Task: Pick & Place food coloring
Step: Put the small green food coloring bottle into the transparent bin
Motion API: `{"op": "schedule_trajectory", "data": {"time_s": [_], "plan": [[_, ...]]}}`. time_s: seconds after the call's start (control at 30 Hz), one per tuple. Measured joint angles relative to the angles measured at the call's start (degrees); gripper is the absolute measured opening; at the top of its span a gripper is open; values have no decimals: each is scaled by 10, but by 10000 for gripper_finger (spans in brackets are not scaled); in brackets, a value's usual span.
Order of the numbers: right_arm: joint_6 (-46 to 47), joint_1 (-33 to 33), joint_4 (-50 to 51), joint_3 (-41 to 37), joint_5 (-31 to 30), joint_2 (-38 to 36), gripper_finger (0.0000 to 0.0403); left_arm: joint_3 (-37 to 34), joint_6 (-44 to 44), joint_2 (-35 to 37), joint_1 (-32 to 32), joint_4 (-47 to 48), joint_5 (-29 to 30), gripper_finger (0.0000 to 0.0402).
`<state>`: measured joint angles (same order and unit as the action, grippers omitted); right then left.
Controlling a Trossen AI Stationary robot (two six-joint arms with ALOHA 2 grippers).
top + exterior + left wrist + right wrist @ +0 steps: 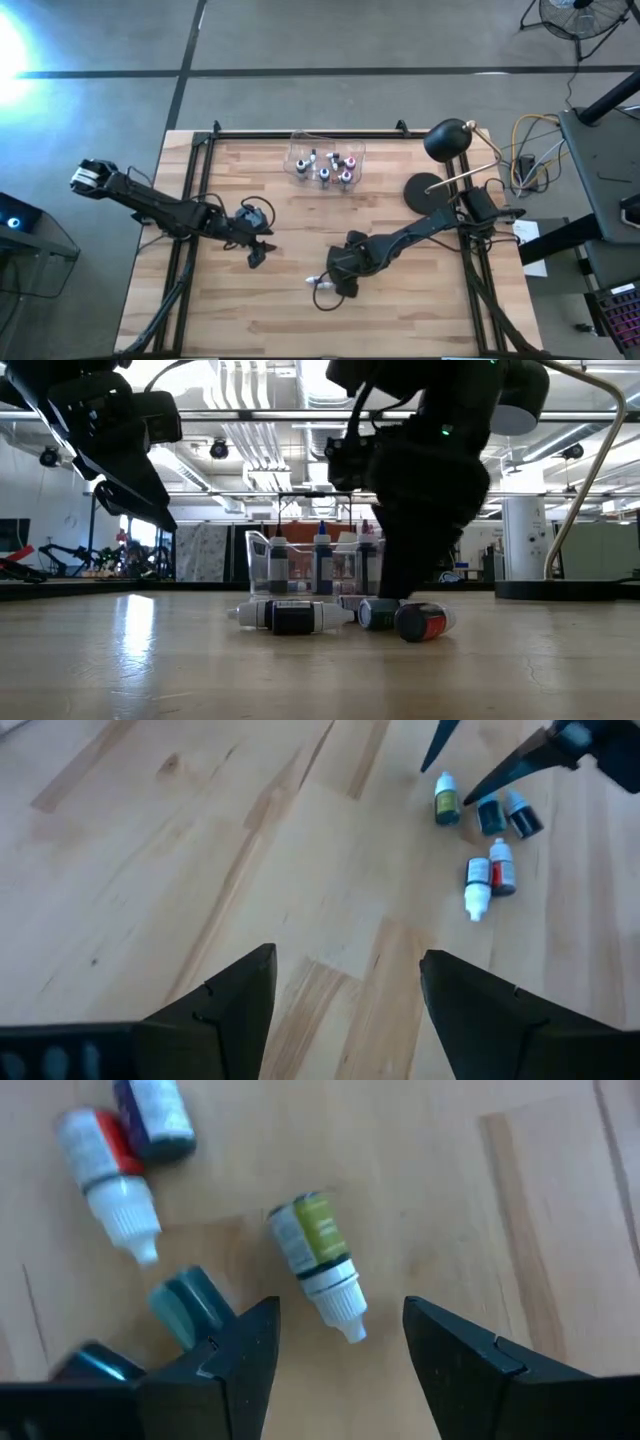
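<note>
Food coloring bottles are lying in two groups on the wooden table (250,300), with the clear plastic box (325,158) at the table's far edge serving as the reference point. Inside that box, several small bottles (324,170) are standing upright, their caps showing white, dark and reddish from above. Well toward the near side of the table from the box, a loose cluster of bottles (340,617) is lying on its side on the bare wood.

The right arm is reaching in from the box's right side, past a black desk lamp (440,160), and its right gripper (340,1370) is hovering directly over the loose cluster with its fingers spread apart and nothing between them. In line with the gap between them a green-labelled bottle (318,1260) with a white tip is lying flat; a red-labelled bottle (105,1180), a purple-labelled one (152,1115) and a teal-capped one (185,1305) are lying just beside it.

The left gripper (345,1005) is hanging above bare wood, near-left of the box and apart from the loose cluster, fingers wide and carrying nothing.
</note>
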<state>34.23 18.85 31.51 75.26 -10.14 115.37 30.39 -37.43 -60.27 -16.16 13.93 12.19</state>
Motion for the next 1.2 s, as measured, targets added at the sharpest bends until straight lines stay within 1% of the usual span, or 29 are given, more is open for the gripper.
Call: {"op": "schedule_trajectory", "data": {"time_s": [0.3,0.4,0.53,0.7,0.93,1.2], "plan": [[-121,-2,-4,-1,3,0,205,-9,0,9,1,-17,9,221],[-127,-3,-4,-3,4,0,205,-9,-4,9,1,-19,10,222],[-107,-13,-6,-3,33,0,196,-9,-6,9,1,-21,10,222],[-96,-27,-5,-4,44,2,160,-9,-7,9,1,-25,14,222],[-115,-35,-5,-4,44,2,109,-15,-24,9,1,-26,16,222],[-77,-46,-3,18,41,5,38,-16,-29,9,1,-26,24,222]]}}
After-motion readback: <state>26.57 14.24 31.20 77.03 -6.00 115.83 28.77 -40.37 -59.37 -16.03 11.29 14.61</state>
